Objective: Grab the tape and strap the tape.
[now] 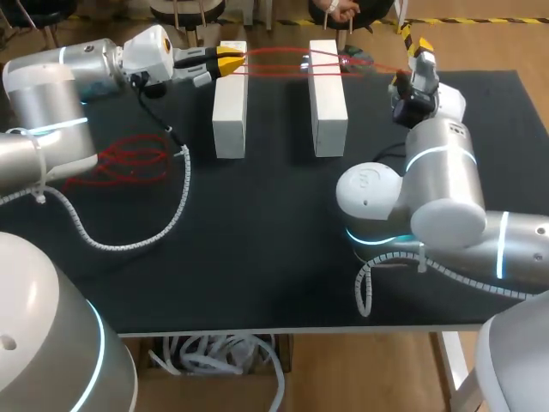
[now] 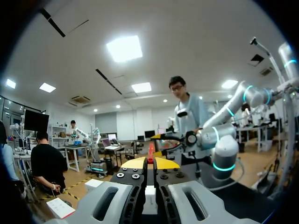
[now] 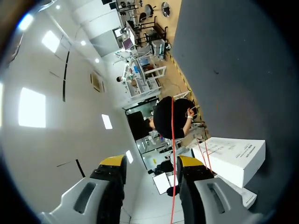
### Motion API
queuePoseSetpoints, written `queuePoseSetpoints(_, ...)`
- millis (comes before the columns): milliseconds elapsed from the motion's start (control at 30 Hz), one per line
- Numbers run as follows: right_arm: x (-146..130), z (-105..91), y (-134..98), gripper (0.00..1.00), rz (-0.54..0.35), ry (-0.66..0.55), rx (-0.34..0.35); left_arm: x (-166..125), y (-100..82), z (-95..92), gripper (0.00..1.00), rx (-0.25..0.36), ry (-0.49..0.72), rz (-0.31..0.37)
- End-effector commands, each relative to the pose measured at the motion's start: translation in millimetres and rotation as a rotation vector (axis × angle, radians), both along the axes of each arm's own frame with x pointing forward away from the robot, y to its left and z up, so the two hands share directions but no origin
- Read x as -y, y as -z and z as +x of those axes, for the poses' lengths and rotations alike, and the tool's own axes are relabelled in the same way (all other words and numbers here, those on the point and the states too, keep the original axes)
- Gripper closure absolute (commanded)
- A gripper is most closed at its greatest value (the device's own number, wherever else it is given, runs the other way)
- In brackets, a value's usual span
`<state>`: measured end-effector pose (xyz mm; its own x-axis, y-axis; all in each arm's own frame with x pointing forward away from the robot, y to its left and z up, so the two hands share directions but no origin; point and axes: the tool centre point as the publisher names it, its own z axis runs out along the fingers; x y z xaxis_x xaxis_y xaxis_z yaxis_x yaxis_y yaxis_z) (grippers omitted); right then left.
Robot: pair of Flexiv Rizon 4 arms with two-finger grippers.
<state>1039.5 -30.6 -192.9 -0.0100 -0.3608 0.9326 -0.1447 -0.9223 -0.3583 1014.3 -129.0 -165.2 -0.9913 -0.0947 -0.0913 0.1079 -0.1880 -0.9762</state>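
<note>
Two white blocks (image 1: 230,99) (image 1: 328,94) stand side by side at the back of the black table (image 1: 257,240). Thin red tape (image 1: 283,58) is stretched across their far ends. My left gripper (image 1: 232,62) is at the left block's far end, shut on the tape (image 2: 151,151), which shows red between its closed yellow tips (image 2: 149,163). My right gripper (image 1: 403,60) is beyond the right block's far right side. In the right wrist view its fingers (image 3: 152,163) stand apart. The tape (image 3: 172,130) runs between them, close to one finger (image 3: 189,161), with a white block (image 3: 233,158) beside it.
A loose heap of red tape (image 1: 129,163) lies on the table's left part, under my left arm. A white ribbed cable (image 1: 171,215) loops over the mat there. My right arm's base joints (image 1: 412,206) take up the right front.
</note>
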Motion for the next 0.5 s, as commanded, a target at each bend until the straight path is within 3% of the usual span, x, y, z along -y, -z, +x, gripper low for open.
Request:
queuePoseSetpoints(33, 0.6, -0.8, -1.5, 0.53, -0.004, -0.001, -0.008, 0.3, 0.7, 0.1, 1.0, 0.001, 0.0, -0.001)
queuePoseSetpoints(500, 3.8, -6.7, 1.3, 0.54, -0.018, -0.021, -0.017, 0.3, 0.7, 0.1, 1.0, 0.001, 0.0, -0.001)
